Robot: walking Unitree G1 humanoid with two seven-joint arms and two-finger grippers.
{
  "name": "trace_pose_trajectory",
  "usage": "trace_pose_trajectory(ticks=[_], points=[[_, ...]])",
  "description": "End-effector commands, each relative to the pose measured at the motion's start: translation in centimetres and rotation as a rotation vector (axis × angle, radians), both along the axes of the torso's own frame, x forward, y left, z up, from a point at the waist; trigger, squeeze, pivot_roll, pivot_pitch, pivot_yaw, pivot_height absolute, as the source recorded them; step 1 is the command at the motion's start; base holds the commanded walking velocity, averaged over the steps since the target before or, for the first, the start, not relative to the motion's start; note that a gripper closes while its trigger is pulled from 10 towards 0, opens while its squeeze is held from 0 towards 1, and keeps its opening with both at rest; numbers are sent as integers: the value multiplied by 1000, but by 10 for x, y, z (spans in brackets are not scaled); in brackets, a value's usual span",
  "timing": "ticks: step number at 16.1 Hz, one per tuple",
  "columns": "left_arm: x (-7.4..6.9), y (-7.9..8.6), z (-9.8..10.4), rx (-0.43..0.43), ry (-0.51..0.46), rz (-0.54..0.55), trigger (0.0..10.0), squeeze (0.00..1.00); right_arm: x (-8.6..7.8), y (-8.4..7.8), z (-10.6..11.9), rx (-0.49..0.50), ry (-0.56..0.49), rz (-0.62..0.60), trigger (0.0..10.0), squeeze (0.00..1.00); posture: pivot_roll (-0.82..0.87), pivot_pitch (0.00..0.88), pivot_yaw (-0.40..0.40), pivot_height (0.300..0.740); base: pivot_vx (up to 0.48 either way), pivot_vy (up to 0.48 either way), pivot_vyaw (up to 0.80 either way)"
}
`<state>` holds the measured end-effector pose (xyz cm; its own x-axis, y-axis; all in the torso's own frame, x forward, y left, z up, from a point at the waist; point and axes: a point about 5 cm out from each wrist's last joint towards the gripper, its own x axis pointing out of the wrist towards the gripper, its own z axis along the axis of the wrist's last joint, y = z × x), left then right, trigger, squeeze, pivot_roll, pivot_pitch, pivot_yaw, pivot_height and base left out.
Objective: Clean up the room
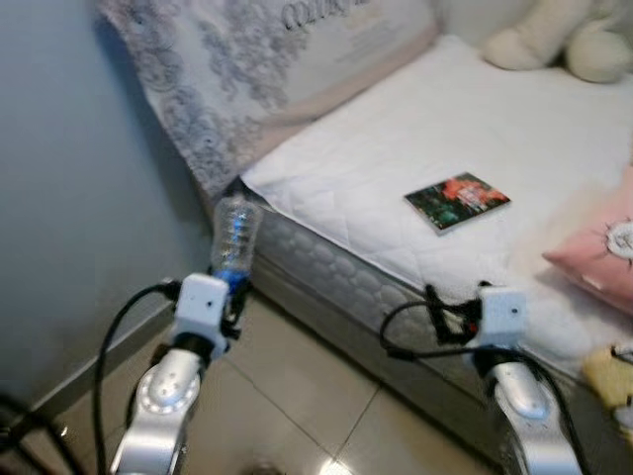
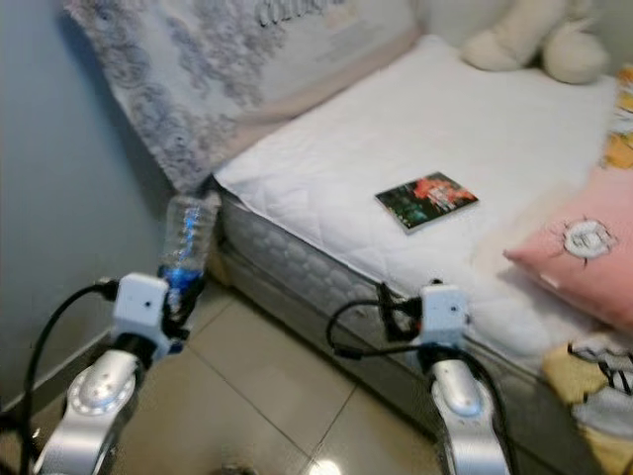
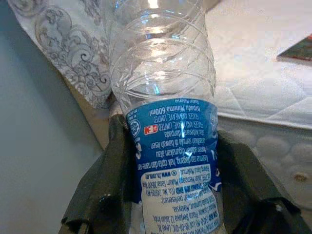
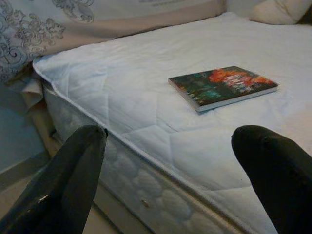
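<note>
- Silver left arm, lower left of the left eye view: the left gripper (image 1: 231, 287) is clenched on a clear, ribbed plastic water bottle with a blue printed label (image 1: 236, 236). The bottle stands near upright above the wrist, left of centre in the frame, in front of the mattress corner.
- White quilted mattress (image 1: 396, 168) fills the upper right of the frame, running diagonally. Its near edge lies just beyond both wrists.
- Grey patterned pillow with scroll print (image 1: 227, 79), upper left of the frame, leans at the head of the mattress against the pale wall.
- Cream plush toy (image 1: 554, 40), top right corner, rests on the mattress.
- Pink cushion (image 1: 603, 247), right edge of the frame, lies on the mattress.
- Silver right arm, lower right: the right gripper (image 4: 173, 161) is released, fingers wide apart and grasping nothing, aimed at the mattress edge.
- Thin paperback book with a dark green and orange cover (image 1: 457, 200) lies flat on the mattress, right of centre, well apart from both grippers.
- Handling judgement: the bottle looks empty, so light; its thin wall would dent under pressure and the surface is smooth. The fingers (image 3: 97, 180) pinch it at the labelled band, a sound place to hold.
</note>
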<state>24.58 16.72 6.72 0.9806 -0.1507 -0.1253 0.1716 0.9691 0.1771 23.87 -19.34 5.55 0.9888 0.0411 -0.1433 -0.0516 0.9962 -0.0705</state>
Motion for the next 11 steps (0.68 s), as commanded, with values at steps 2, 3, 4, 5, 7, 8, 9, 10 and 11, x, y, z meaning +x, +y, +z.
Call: trace_pose_trajectory(ticks=[2, 3, 4, 5, 7, 8, 9, 10, 11], points=[[2, 6, 7, -20, -33, 17, 10000, 0, 1, 4, -1, 26, 2, 10, 10000, 180, -81, 0, 45, 740, 0, -397, 563], [2, 7, 6, -55, -25, 26, 10000, 0, 1, 4, -1, 29, 5, 10, 10000, 184, -81, 0, 45, 740, 0, 0, 556], [2, 7, 5, -60, -24, 28, 10000, 0, 1, 4, -1, 29, 6, 12, 10000, 192, -81, 0, 45, 740, 0, 0, 556], [1, 9, 4, -62, -21, 35, 10000, 0, 1, 4, -2, 28, 8, 15, 10000, 216, -80, 0, 43, 740, 0, 0, 563], [-3, 16, -1, -93, -1, 75, 10000, 0, -1, 1, -2, 37, 5, 1, 10000, 227, -80, 0, 39, 740, 0, 0, 559], [-7, 18, -5, -114, 18, 77, 10000, 0, -1, 0, -2, 40, 5, -3, 10000, 235, -81, 0, 39, 740, 0, 0, 563], [-16, 20, -8, -140, 36, 52, 10000, 0, -4, -1, -1, 41, 0, 5, 10000, 239, -88, 0, 37, 740, 0, 0, 556], [-25, 21, -10, -169, 46, 10, 10000, 0, -7, -2, 0, 36, -3, 18, 10000, 243, -92, 0, 34, 740, 0, 0, 563], [-34, 19, -10, -203, 52, -65, 10000, 0, -13, -6, -1, 26, 4, 27, 10000, 263, -89, 0, 25, 740, 0, 0, 563]])
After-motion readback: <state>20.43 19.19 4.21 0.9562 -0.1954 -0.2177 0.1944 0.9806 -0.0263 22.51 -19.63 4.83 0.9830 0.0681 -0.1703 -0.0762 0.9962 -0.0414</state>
